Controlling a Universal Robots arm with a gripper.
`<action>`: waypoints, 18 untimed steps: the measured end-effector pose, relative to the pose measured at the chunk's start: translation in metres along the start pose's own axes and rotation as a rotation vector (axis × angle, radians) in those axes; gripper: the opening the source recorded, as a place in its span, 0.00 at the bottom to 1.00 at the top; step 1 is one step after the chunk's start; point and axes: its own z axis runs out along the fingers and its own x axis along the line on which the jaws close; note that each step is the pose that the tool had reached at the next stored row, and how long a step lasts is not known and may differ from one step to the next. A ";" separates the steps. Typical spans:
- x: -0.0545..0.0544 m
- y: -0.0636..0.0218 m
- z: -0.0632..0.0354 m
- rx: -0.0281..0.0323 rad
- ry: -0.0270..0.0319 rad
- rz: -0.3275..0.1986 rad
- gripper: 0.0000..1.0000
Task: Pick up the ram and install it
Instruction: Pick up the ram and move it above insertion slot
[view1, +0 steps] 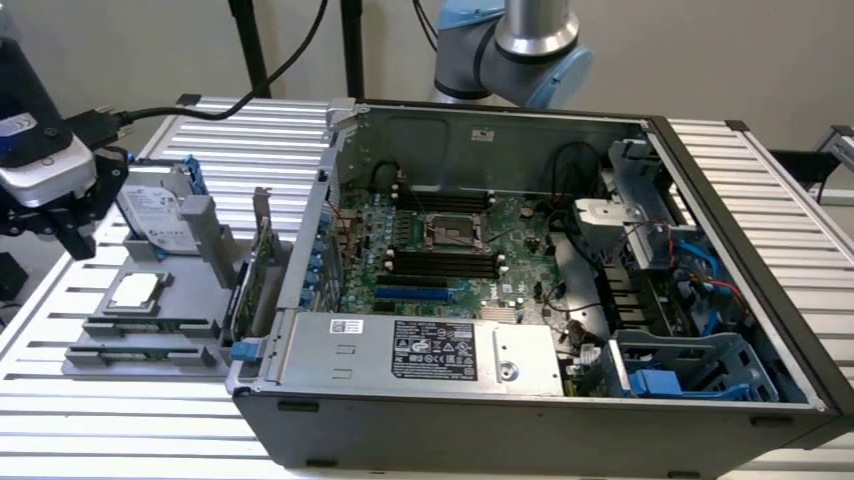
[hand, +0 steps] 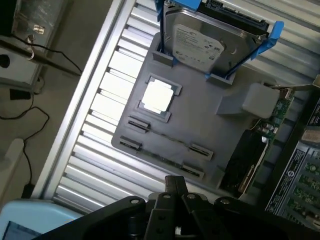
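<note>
The claw (view1: 76, 245) (hand: 175, 181) hangs with its fingers pressed together, gripping nothing, over the slatted desk (view1: 134, 420) at the exterior view's left, near the edge of the gray holder tray (view1: 180, 290) (hand: 200, 125). The ram (view1: 140, 353) (hand: 161, 157) stands on edge in the tray slot farthest from the hard drive (view1: 154, 215) (hand: 205, 42). It is past the processor chip (view1: 138, 290) (hand: 159, 95) and outside the open computer case (view1: 534, 430).

gripper (view1: 70, 225) hangs over the gray tray (view1: 184, 292), hard drive (view1: 154, 215) propped on it, open pc case (view1: 534, 412) just beside.
</note>
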 end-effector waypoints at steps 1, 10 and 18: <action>0.000 0.0000 0.0009 0.0005 0.0007 -0.018 0.11; 0.000 -0.0003 0.0081 0.0049 0.0072 -0.181 0.11; 0.000 -0.0005 0.0125 0.0088 0.0130 -0.327 0.11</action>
